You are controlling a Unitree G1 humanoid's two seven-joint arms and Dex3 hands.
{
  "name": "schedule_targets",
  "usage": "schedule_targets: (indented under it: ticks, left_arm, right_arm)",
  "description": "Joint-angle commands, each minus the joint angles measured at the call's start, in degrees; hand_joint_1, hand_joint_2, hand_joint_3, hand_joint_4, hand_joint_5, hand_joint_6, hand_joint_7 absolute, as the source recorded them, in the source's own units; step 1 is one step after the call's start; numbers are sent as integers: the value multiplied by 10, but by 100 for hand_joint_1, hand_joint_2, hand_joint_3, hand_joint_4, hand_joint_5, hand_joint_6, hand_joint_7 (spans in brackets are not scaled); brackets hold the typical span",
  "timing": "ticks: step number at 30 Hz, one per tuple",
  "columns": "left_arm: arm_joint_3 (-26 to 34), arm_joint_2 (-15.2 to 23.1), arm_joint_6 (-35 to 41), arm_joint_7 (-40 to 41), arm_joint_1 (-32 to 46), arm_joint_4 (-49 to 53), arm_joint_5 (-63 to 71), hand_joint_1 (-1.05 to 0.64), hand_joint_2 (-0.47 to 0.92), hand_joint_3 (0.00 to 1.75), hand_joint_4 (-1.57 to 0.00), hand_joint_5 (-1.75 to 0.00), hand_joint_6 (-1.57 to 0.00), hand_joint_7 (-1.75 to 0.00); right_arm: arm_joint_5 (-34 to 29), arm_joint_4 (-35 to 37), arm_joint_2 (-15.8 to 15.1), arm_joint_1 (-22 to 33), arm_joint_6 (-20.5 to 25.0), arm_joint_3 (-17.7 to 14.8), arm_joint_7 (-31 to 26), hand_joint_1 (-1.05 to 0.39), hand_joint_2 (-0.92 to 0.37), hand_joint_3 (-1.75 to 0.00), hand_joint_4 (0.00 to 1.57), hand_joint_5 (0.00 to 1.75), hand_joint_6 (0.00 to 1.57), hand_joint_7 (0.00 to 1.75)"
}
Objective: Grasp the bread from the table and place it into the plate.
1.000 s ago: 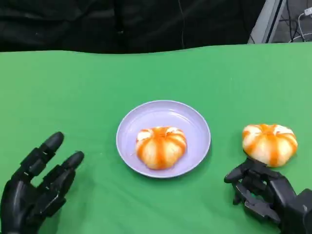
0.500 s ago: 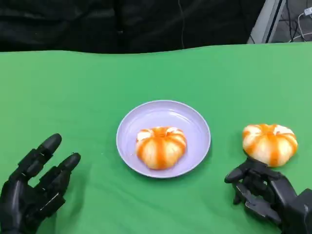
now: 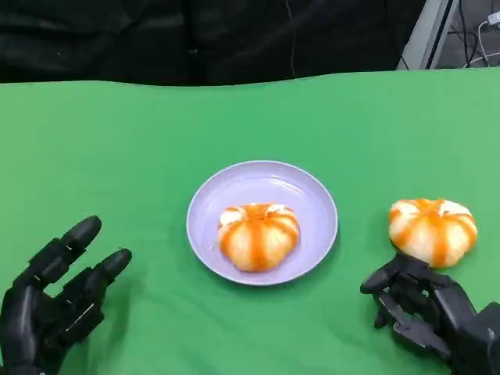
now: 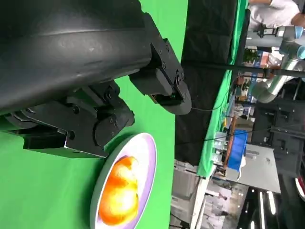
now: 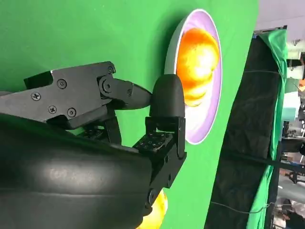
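Bread on the table (image 3: 432, 230): a round, domed bun, pale with orange stripes running from its crown, lying flat on the green table (image 3: 141, 148) toward the robot's right, crown upward. Seen from the head view it is slightly wider than deep, its longer axis running left to right; it has no distinct pointing end. It sits well apart from the plate (image 3: 312, 194), to the plate's right.

Bread in the plate (image 3: 258, 235): a second bun of the same kind, crown upward, resting in the near half of the lavender plate, which stands at the table's centre.

Right hand (image 3: 426, 306): black, low at the near right, just in front of the bread on the table. Its fingers (image 3: 388, 276) are curled closed, their knuckles at the bun's near edge; whether they touch it cannot be told. The hand grasps nothing.

Left hand (image 3: 51, 305): at the near left, well apart from the plate, fingers spread and extended, released and empty.

Background: black drape (image 3: 195, 39) behind the table's far edge.
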Motion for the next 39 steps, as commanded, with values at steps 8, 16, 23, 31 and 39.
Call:
schedule_targets:
  ticks: [8, 16, 23, 31, 39]
  left_arm:
    - [4, 5, 0, 7, -2, 1, 1, 16, 84, 70, -99, -1, -82, 0]
    - [-10, 5, -54, 116, 4, -18, 97, 8, 56, 118, -102, -140, -103, -114]
    - [-15, 10, -58, 137, 11, -26, 112, 7, 55, 121, -96, -158, -94, -135]
    - [-11, 12, -54, 132, 12, -28, 100, 8, 56, 121, -95, -161, -93, -137]
    - [-12, 16, -53, 140, 28, -44, 106, 8, 52, 122, -92, -165, -90, -144]
  right_arm:
    - [6, 9, -11, 0, -2, -6, 5, -26, -92, -50, 61, 175, 67, 125]
    - [2, 5, -13, 3, 0, -5, 3, -26, -92, -50, 60, 175, 66, 124]
    - [2, 4, -14, 3, 2, -5, 2, -26, -92, -49, 59, 175, 66, 124]
    - [3, 5, -14, 1, 3, -5, 2, -27, -92, -49, 59, 175, 66, 124]
    - [2, -3, -15, 5, 5, -6, 0, -25, -92, -50, 59, 175, 66, 124]
